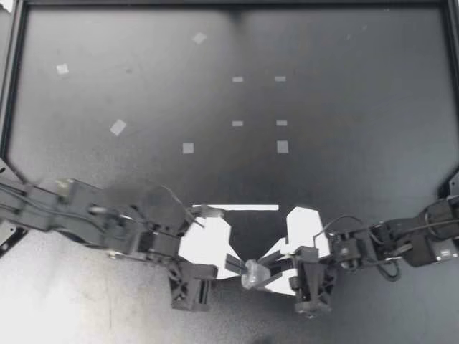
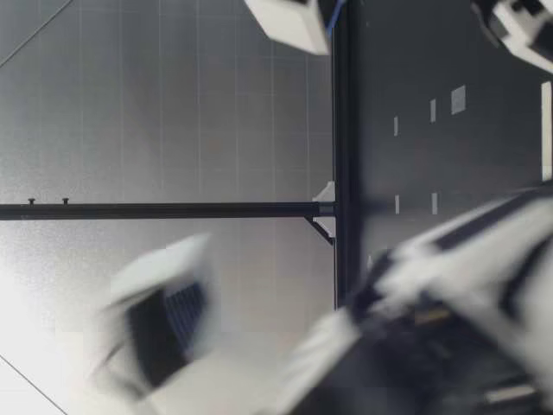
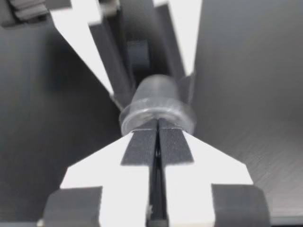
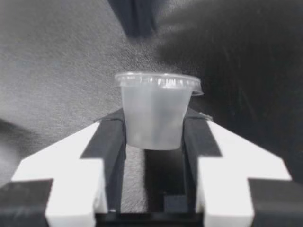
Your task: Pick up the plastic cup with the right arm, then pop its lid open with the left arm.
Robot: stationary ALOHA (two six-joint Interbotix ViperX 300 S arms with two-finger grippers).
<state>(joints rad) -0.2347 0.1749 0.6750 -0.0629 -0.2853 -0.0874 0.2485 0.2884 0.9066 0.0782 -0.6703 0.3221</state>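
Clerk: Top view?
Checker: Cup (image 1: 254, 274), one. Left gripper (image 1: 241, 265) and right gripper (image 1: 267, 269) close on it from either side.
Clerk: Low view?
Checker: Blurred arm (image 2: 449, 294) only; cup not made out.
Clerk: Left wrist view?
Checker: Left jaws clenched, tips just short of the cup's lid (image 3: 137, 118). They do not nip its rim.
Clerk: Right wrist view?
Checker: Right jaws part-open, grasping the cup's wall. Judged: soft wall, so squeeze lightly and hold steady.

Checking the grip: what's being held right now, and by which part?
The small lidded cup: the right gripper clamps its body, and the left gripper holds nothing.
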